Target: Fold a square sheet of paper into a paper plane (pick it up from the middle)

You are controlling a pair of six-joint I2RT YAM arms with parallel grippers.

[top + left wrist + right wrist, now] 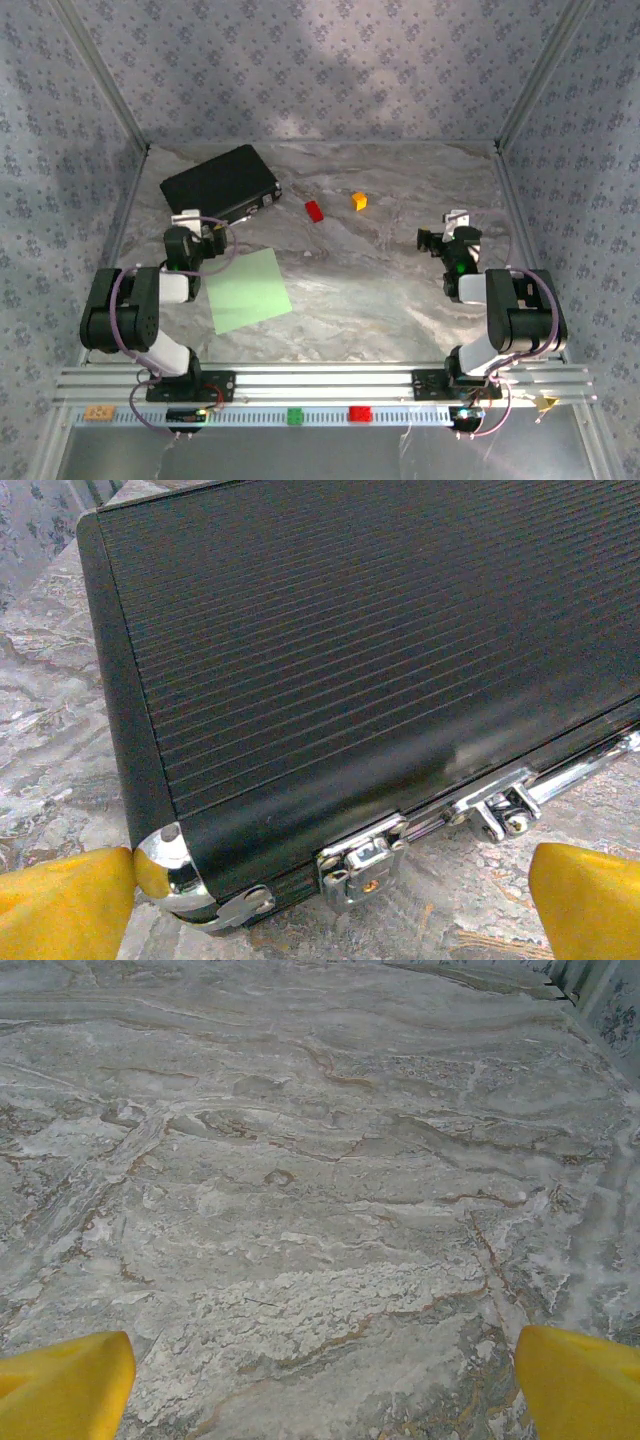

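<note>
The square sheet of paper [249, 290] lies flat and unfolded on the marble bench [380, 300], at about 8 o'clock from the bench's middle in the top view. It is turned slightly askew, and its left edge is just beside the left arm's forearm. Neither pincer touches it.

The left pincer [203, 228] sits at 11 o'clock from the sheet and points toward the black case [220, 183], which lies at 10 o'clock on the bench. In the left wrist view its 2 yellow fingertips [60, 905] stand wide apart with nothing between them. The case's ribbed lid and chrome latches [362, 863] are close ahead. One fingertip appears right against the case's chrome corner [165, 855]; whether they touch cannot be told.

The right pincer [432, 240] is at 3 o'clock, well apart from the sheet. In its wrist view its yellow fingertips [575, 1380] are spread wide over bare marble, holding nothing.

A red block [314, 210] rests at 12 o'clock from the bench's middle, and an orange block [359, 200] at 1 o'clock, both near the case.
</note>
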